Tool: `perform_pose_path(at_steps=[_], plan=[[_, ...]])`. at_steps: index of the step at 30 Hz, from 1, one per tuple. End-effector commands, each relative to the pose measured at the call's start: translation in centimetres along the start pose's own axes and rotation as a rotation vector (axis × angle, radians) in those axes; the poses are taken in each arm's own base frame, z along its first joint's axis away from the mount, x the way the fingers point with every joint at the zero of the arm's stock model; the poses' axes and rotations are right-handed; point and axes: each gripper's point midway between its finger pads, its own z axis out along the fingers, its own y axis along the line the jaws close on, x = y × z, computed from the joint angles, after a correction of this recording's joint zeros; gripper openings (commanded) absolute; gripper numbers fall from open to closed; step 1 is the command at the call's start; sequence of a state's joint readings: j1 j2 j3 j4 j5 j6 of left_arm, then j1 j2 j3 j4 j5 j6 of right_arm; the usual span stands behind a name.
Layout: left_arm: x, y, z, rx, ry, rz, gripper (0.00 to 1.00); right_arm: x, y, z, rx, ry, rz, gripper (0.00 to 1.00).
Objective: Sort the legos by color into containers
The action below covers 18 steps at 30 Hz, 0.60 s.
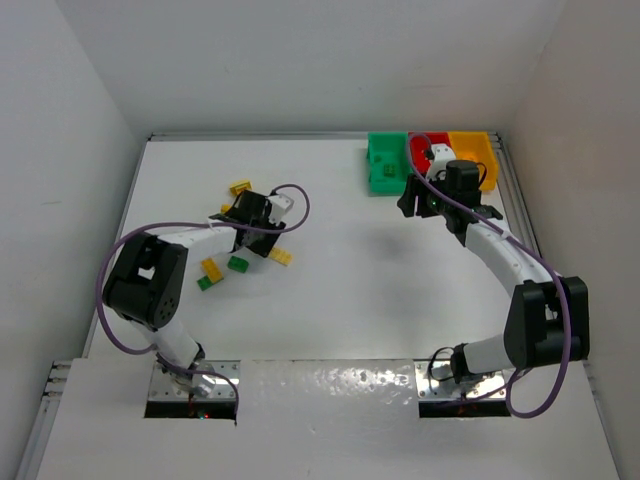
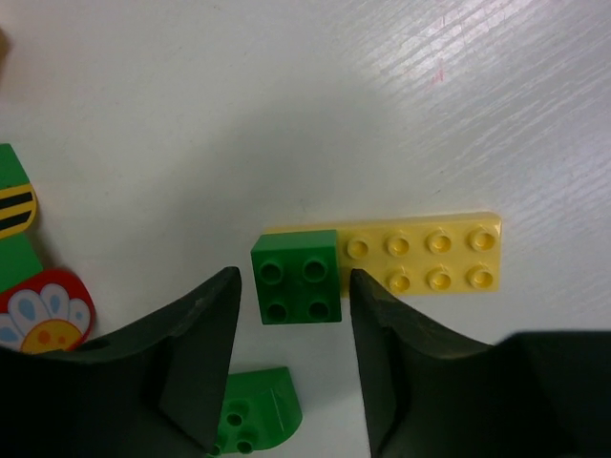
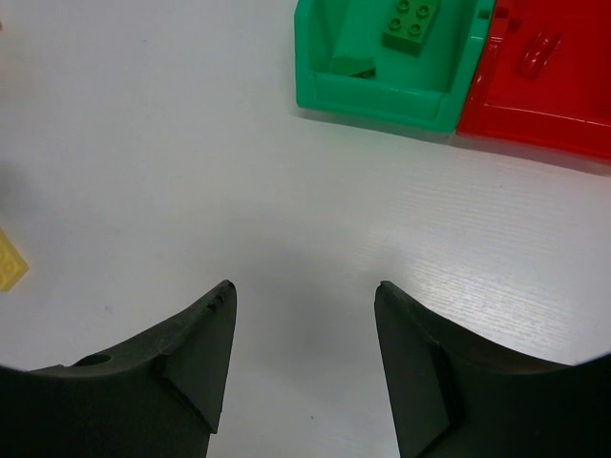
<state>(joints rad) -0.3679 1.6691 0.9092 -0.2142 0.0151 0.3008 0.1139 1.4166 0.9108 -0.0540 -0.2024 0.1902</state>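
My left gripper point(image 1: 243, 248) is open and low over the table. In the left wrist view a green 2x2 brick point(image 2: 296, 283) lies between its fingertips point(image 2: 221, 286), on the left end of a flat yellow brick point(image 2: 430, 260). A curved green piece point(image 2: 256, 410) lies further back between the fingers. My right gripper point(image 1: 418, 203) is open and empty above bare table, just in front of the green bin point(image 3: 377, 95), which holds green bricks point(image 3: 412, 21). The red bin point(image 3: 549, 119) beside it holds a red piece point(image 3: 537, 52). The yellow-orange bin point(image 1: 476, 157) stands rightmost.
More loose bricks lie around the left gripper: yellow ones point(image 1: 240, 186) point(image 1: 211, 268) and a green one point(image 1: 204, 283). Printed pieces, one with a flower point(image 2: 43, 310), lie at the left edge of the left wrist view. White walls enclose the table.
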Motion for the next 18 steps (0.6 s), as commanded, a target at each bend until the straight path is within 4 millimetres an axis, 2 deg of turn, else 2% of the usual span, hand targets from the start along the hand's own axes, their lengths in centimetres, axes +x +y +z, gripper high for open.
perform_pose_path(at_steps=[1, 2, 4, 6, 8, 10, 11, 12, 13, 15, 16, 17, 18], plan=[[-1.7, -0.1, -0.1, -0.008, -0.045, -0.004, 0.41, -1.4, 0.2, -0.2, 0.004, -0.041, -0.024, 0.59], [-1.8, -0.1, -0.1, -0.009, -0.050, -0.005, 0.29, -1.3, 0.1, -0.2, 0.005, -0.041, -0.023, 0.59], [-2.1, -0.2, -0.1, -0.001, -0.059, -0.013, 0.20, -1.2, 0.1, -0.2, 0.004, -0.038, -0.023, 0.59], [-2.4, -0.5, -0.2, 0.016, -0.060, -0.018, 0.02, -1.2, 0.2, -0.2, 0.000, -0.033, -0.033, 0.59], [-2.9, -0.9, -0.5, 0.045, -0.069, -0.016, 0.00, -0.9, 0.6, -0.4, -0.020, -0.015, -0.048, 0.58], [-4.6, -1.4, -1.5, 0.090, -0.109, 0.023, 0.00, -0.4, 1.2, -0.6, -0.050, 0.024, -0.083, 0.58], [-6.2, -1.2, -2.6, 0.094, -0.163, 0.071, 0.00, -0.9, 1.9, -0.7, -0.082, 0.026, -0.104, 0.58], [-7.2, -1.3, -3.3, 0.105, -0.204, 0.106, 0.00, -0.3, 2.3, -1.0, -0.100, 0.063, -0.099, 0.58], [-9.1, -1.8, -5.3, 0.140, -0.296, 0.151, 0.00, -0.6, 2.9, -1.1, -0.126, 0.069, -0.097, 0.56], [-11.4, -2.5, -7.5, 0.165, -0.443, 0.299, 0.00, -1.3, 5.3, -1.3, -0.227, 0.064, -0.058, 0.54], [-12.8, -3.7, -9.9, 0.216, -0.552, 0.365, 0.00, -1.6, 7.0, -1.5, -0.302, 0.053, -0.049, 0.52], [-13.0, -4.3, -10.6, 0.235, -0.600, 0.416, 0.00, -1.9, 8.1, -1.5, -0.335, 0.039, -0.036, 0.51], [-14.3, -5.1, -12.3, 0.266, -0.684, 0.449, 0.00, -2.2, 10.5, -1.3, -0.392, 0.008, -0.076, 0.52]])
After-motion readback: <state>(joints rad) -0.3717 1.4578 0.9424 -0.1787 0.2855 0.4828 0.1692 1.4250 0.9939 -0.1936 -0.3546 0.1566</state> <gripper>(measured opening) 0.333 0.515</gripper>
